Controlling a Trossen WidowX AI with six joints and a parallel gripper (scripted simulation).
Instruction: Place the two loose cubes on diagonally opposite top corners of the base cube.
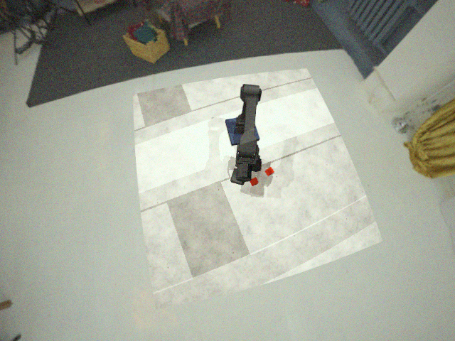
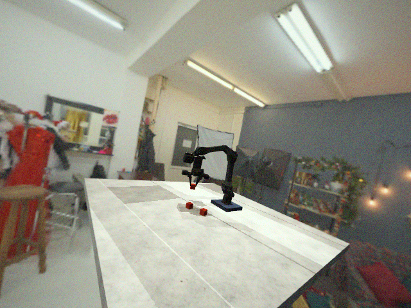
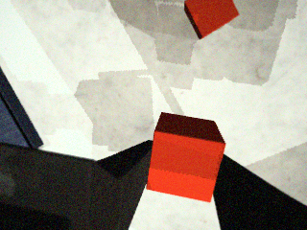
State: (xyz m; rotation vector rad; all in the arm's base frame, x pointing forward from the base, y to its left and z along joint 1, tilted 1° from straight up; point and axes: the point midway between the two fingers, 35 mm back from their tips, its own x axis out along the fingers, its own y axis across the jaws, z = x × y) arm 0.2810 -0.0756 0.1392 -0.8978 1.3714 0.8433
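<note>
The gripper (image 2: pixel 192 183) (image 3: pixel 182 153) is gripping a red cube (image 2: pixel 192 186) (image 3: pixel 186 158) above the table (image 1: pixel 305 212) (image 2: pixel 185 251) (image 3: pixel 120 57). Two other red cubes are resting on the tabletop, near each other and apart; which is the base, I can't tell.

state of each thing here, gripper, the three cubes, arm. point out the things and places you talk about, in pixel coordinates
gripper (image 2: pixel 192 185) (image 3: pixel 182 153): shut on a red cube
held cube (image 2: pixel 192 186) (image 3: pixel 184 163): off the table, between the fingers
two other red cubes (image 1: pixel 254 181) (image 2: pixel 189 205): on the table, apart, uncapped
arm (image 1: pixel 249 121) (image 2: pixel 230 165): bent over, raised
</note>
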